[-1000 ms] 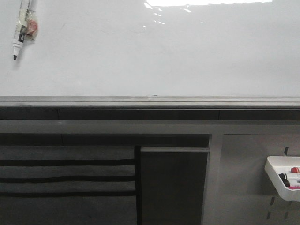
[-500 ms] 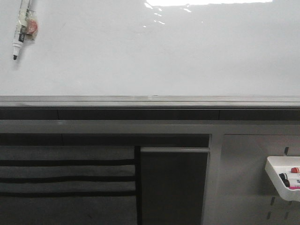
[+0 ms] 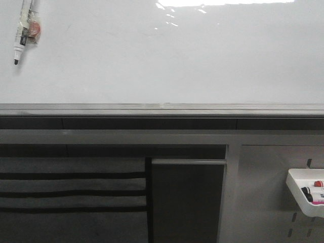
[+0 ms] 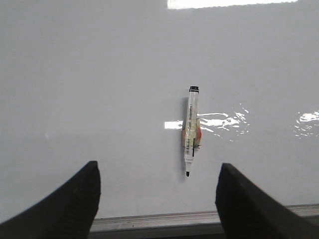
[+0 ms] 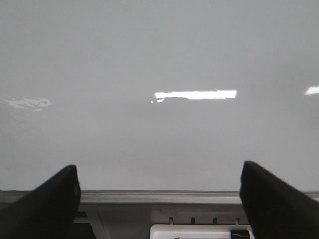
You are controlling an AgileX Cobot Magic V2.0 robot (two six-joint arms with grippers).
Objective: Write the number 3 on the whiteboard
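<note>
A big shiny whiteboard with nothing drawn on it, and both claws open.

From the front, the white board fills the top, with bright glare near its upper edge and a grey rail along its bottom. A marker hangs at its top left, tip down. A white tray with pens sits low on the right. In the left wrist view, the left claw is spread wide, holding nothing, facing the marker. In the right wrist view, the right claw is spread wide too, facing bare board.
</note>
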